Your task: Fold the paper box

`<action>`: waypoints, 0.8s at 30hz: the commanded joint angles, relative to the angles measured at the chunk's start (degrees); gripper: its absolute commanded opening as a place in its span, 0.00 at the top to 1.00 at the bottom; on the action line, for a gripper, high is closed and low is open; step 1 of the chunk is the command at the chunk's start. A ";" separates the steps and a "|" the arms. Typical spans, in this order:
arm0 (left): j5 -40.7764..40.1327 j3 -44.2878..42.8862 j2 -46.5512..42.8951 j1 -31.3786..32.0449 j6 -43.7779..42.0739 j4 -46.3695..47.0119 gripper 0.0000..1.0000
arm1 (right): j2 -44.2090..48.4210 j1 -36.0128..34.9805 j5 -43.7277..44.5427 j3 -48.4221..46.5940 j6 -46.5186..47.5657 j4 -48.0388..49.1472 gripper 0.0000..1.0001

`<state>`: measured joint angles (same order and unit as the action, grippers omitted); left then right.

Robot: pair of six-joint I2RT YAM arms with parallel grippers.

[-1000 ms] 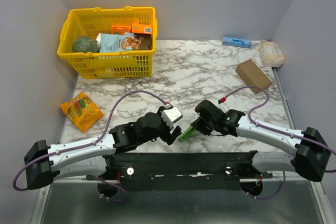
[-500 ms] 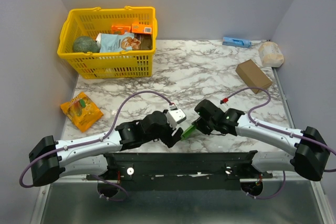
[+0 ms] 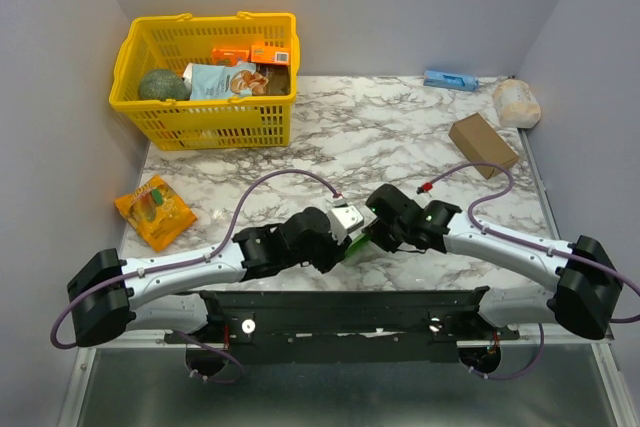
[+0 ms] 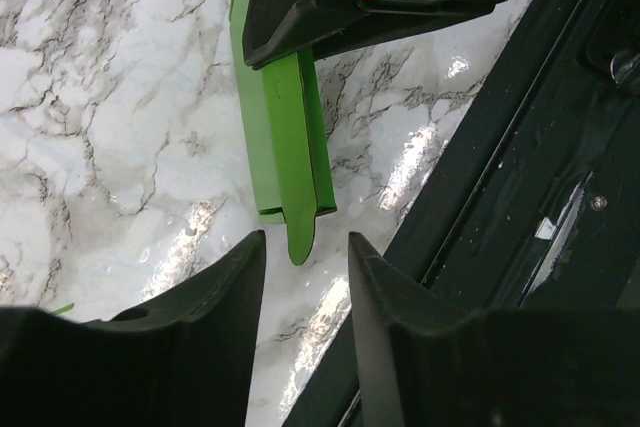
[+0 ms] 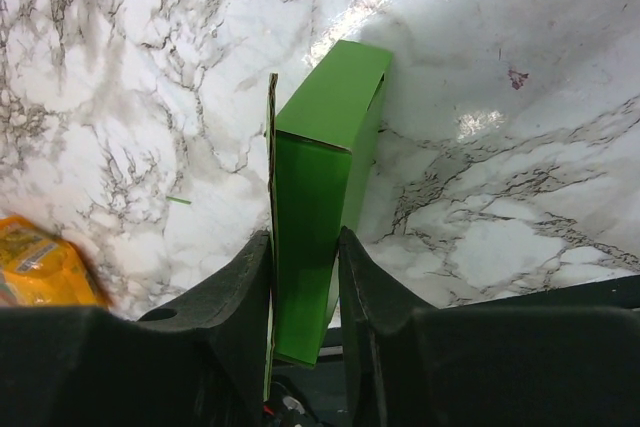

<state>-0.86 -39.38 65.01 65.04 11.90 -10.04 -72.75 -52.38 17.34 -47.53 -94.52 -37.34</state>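
The right hand (image 5: 303, 247) gripped the green paper box (image 5: 330, 147) over the marble table (image 5: 120, 67) — the left hand (image 4: 303, 252) stood parted, fingers flanking the box's tip, not touching.

Nothing is legible; print on the small orange cartons (image 3: 252, 53) in the yellow plastic basket (image 3: 200, 125) is too blurred.

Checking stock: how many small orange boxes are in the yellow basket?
2, side by side by the far wall of the yellow basket: the left box and the right box. More may be hidden underneath.
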 commanded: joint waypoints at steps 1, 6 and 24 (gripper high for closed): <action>-3.53 -2.72 1.96 -0.08 0.75 -3.83 0.58 | -0.90 0.35 2.78 -1.60 -1.19 -2.12 0.71; -7.13 -4.57 3.72 -0.08 1.37 -6.56 0.63 | -1.34 0.35 2.70 -1.78 -1.28 -2.03 0.71; -9.31 -6.06 5.56 -0.17 9.27 -4.63 1.00 | -4.33 -1.32 5.51 -4.85 -3.12 -4.05 0.72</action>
<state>-5.78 -43.40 69.25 65.06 16.97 -15.49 -76.12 -52.51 18.79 -50.19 -95.22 -38.33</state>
